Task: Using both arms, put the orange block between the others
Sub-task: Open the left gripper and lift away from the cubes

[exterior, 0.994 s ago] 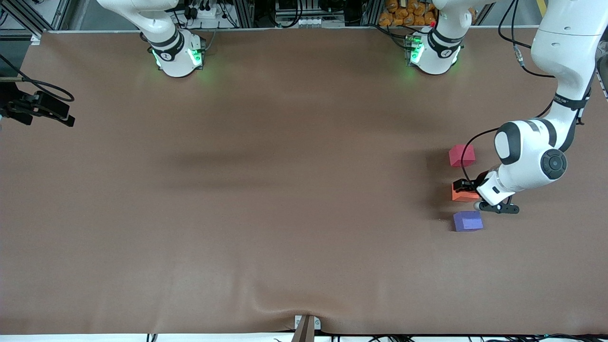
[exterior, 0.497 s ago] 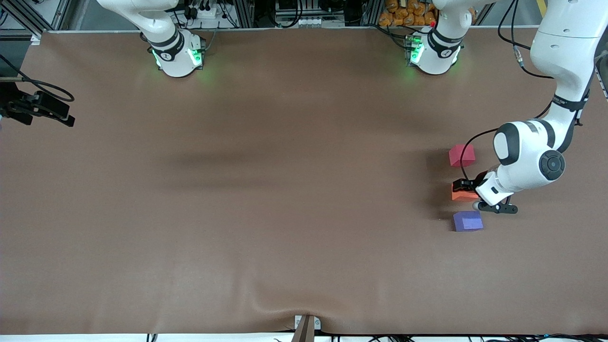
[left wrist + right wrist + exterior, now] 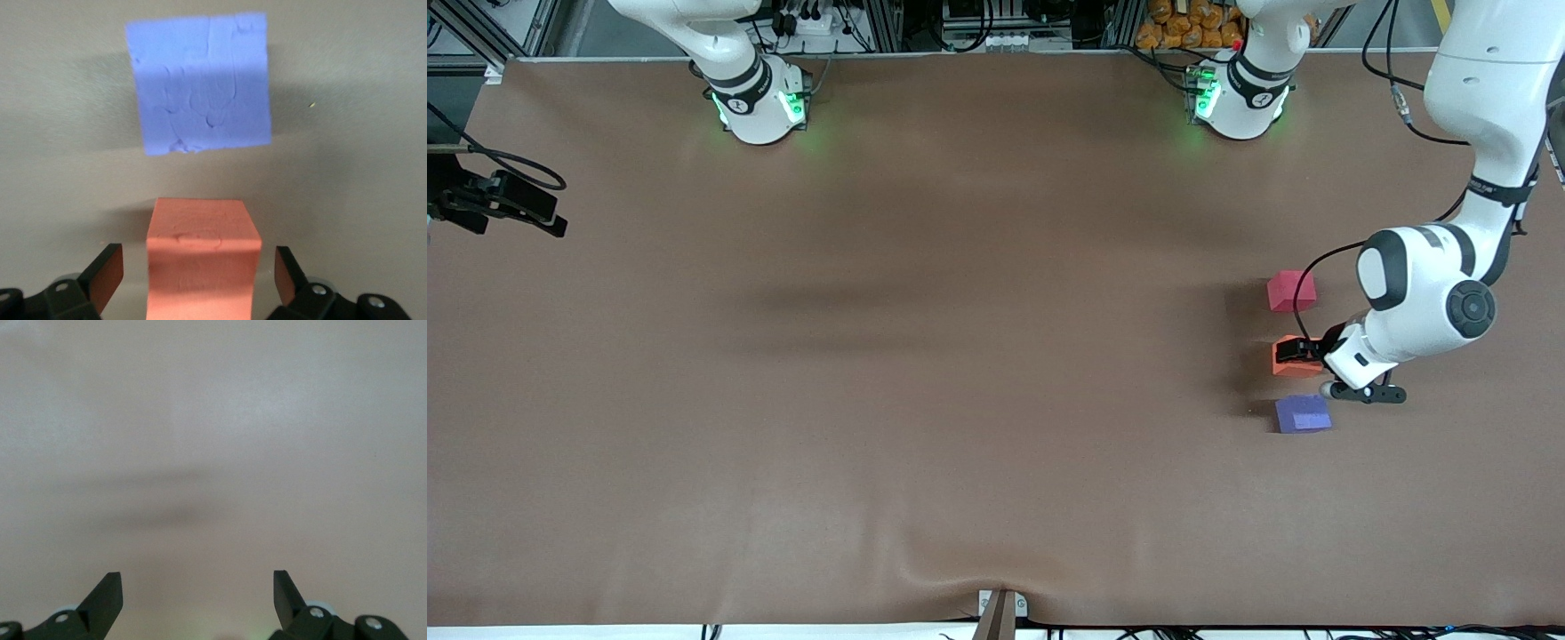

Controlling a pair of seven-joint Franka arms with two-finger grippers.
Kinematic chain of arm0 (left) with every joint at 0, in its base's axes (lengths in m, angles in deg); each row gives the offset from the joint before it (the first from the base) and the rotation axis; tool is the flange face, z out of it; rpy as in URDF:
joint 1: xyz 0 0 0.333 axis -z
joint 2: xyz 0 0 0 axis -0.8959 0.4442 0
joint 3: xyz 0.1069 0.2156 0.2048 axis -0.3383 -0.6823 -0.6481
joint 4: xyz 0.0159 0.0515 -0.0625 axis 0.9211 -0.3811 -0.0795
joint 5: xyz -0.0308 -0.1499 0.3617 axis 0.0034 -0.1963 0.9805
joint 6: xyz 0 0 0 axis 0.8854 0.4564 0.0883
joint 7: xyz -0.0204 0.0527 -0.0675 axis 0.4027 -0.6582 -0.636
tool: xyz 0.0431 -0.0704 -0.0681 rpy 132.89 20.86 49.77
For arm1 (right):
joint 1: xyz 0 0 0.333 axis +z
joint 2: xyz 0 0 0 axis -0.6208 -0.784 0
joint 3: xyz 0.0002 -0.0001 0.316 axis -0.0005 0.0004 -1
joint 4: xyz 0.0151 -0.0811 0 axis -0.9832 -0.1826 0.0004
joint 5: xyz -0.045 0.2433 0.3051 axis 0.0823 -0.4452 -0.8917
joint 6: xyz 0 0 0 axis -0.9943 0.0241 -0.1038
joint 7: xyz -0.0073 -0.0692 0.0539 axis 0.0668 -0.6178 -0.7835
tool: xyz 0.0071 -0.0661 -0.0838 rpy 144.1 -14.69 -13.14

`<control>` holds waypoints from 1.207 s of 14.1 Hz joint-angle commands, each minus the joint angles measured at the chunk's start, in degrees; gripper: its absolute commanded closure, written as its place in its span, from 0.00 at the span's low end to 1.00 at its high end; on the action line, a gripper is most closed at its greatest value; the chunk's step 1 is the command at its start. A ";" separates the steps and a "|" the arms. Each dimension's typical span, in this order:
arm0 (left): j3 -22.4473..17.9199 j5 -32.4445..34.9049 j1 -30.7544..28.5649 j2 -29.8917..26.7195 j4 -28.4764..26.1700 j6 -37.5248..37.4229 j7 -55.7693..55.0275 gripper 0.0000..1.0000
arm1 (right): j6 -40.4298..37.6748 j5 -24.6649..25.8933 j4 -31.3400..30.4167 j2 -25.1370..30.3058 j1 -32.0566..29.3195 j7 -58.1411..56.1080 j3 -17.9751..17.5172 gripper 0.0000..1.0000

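Note:
The orange block point(image 3: 1288, 364) rests on the table, in line between the red-pink cube point(image 3: 1291, 291) and the purple-blue cube point(image 3: 1303, 414). My left gripper point(image 3: 1298, 354) is low around it and open. In the left wrist view a gap shows on each side between the orange block point(image 3: 200, 257) and the fingers point(image 3: 107, 273), with the purple-blue cube point(image 3: 200, 83) just past it. My right gripper point(image 3: 198, 587) is open over bare table with nothing between its fingers. It is partly in the front view, where the right arm's base point(image 3: 760, 102) also shows.
My black right gripper point(image 3: 503, 203) with its cable hangs high over the right arm's end of the brown table mat point(image 3: 960, 356). A small bracket point(image 3: 1000, 609) sticks up at the table's edge nearest the front camera.
My left gripper has opened and let go of the orange block, which stays on the table. The left arm has drifted slightly toward its own end of the table.

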 commanded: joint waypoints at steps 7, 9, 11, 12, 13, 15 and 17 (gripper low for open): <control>1.86 -1.26 -0.22 -17.03 7.11 -25.05 -11.50 0.00 | -0.42 -0.75 0.51 0.09 -1.15 0.56 -0.85 0.00; 1.86 -1.00 -0.30 -18.61 10.97 -31.39 -12.21 0.00 | -0.42 -0.75 0.51 0.09 -1.06 0.56 -0.85 0.00; 1.95 -0.64 -0.22 -18.71 17.37 -38.41 -12.12 0.00 | -0.42 -0.75 0.51 0.00 -1.06 0.56 -0.85 0.00; 1.95 -0.56 -0.22 -18.62 20.54 -41.93 -11.86 0.00 | -0.34 -0.75 0.51 0.00 -1.06 0.56 -0.85 0.00; 2.03 -0.56 -0.13 -18.71 22.31 -44.22 -11.69 0.00 | -0.33 -0.75 0.51 0.00 -1.06 0.56 -0.85 0.00; 2.65 -0.47 -0.22 -20.10 25.30 -46.52 -12.04 0.00 | -0.34 -0.75 0.51 0.00 -1.06 0.56 -0.85 0.00; 2.74 -0.82 -0.48 -22.12 25.58 -47.32 -11.51 0.00 | -0.33 -0.84 0.51 0.00 -1.06 0.56 -0.85 0.00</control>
